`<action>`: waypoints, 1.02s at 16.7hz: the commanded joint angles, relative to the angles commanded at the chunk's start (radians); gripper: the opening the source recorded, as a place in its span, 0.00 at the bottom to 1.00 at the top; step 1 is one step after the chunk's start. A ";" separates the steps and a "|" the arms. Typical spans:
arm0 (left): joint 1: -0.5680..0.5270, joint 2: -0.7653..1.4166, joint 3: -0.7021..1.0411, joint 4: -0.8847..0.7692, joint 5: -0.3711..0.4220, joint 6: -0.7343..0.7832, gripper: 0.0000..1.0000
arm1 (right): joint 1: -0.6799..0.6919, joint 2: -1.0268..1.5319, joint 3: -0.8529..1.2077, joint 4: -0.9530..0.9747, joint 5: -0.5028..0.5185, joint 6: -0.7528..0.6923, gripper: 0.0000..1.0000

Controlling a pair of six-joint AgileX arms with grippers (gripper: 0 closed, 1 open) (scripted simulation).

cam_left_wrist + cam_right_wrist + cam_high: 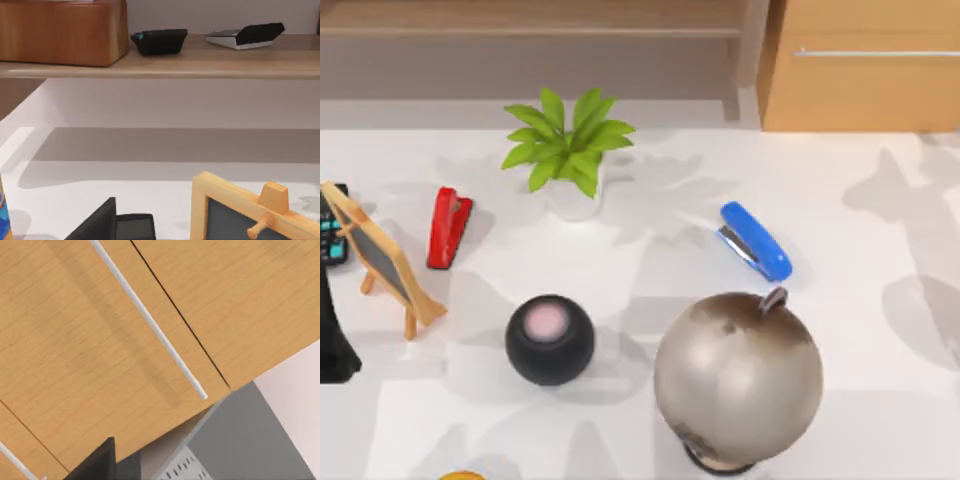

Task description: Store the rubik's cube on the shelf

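Shelf (530, 30): runs along the table's far edge, at 12 o'clock.
Cube: a coloured sliver (4, 215) in the left wrist view, possibly it.
Grippers: finger state cannot be told.
Globe (738, 375): at 5 o'clock.

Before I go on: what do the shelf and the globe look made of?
The shelf looks like light-brown wood with a matte finish; faint grain runs along its board. The globe looks like brushed metal or glossy plastic: grey-beige with dark blotches and a soft sheen. Which of the two, I cannot tell.
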 joint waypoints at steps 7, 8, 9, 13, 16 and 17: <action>0.000 0.000 0.000 0.000 0.000 0.000 1.00 | 0.059 0.659 0.252 0.355 0.073 -0.414 1.00; 0.000 0.000 0.000 0.000 0.000 0.000 1.00 | 0.066 0.729 0.279 0.392 0.083 -0.457 1.00; 0.000 0.000 0.000 0.000 0.000 0.000 1.00 | 0.071 0.791 0.302 0.426 0.092 -0.494 1.00; 0.000 0.000 0.000 0.000 0.000 0.000 1.00 | 0.087 0.932 0.358 0.505 0.113 -0.585 1.00; 0.000 0.000 0.000 0.000 0.000 0.000 1.00 | 0.088 0.941 0.362 0.510 0.114 -0.591 1.00; 0.000 0.000 0.000 0.000 0.000 0.000 1.00 | 0.088 0.941 0.362 0.510 0.114 -0.591 1.00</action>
